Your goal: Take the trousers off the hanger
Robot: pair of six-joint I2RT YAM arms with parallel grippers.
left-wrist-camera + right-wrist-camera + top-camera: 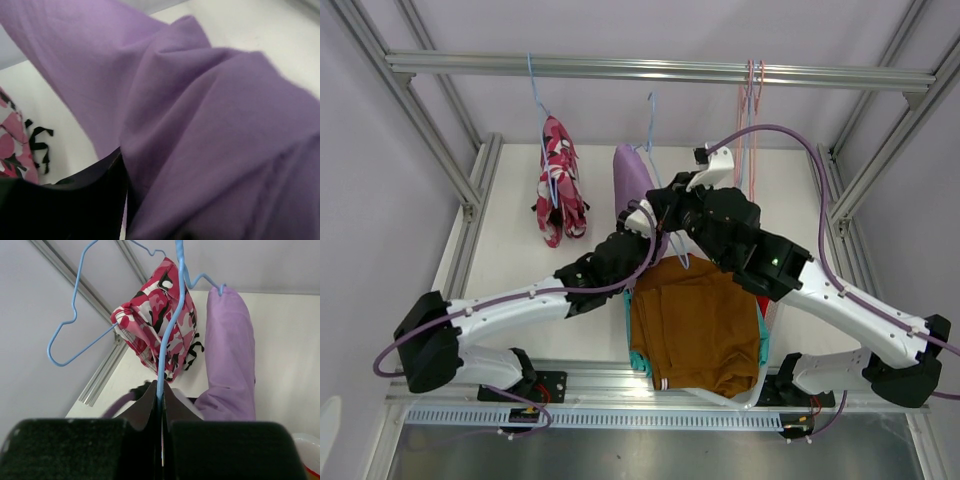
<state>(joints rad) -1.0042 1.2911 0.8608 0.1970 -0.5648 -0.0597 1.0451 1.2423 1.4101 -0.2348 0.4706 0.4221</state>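
Lilac trousers point(631, 178) point(230, 350) hang from a light-blue hanger point(650, 118) point(170, 335) held off the top rail. My right gripper point(667, 218) point(161, 397) is shut on that hanger's wire below the hook. My left gripper point(638, 234) is at the lilac cloth's lower end. In the left wrist view lilac cloth point(210, 130) fills the frame and presses on one dark finger point(90, 195); the other finger is hidden. Camouflage trousers point(556, 185) point(160, 310) hang on their own blue hanger point(75, 315) to the left. Rust-brown trousers point(695, 320) lie on top of teal ones point(638, 360).
The rust-brown and teal pile sits in a white-rimmed basket point(745, 398) at the table's near edge, between the arm bases. Empty pink hangers point(752, 110) dangle from the rail point(660, 68) on the right. Frame posts point(470, 190) stand at both sides.
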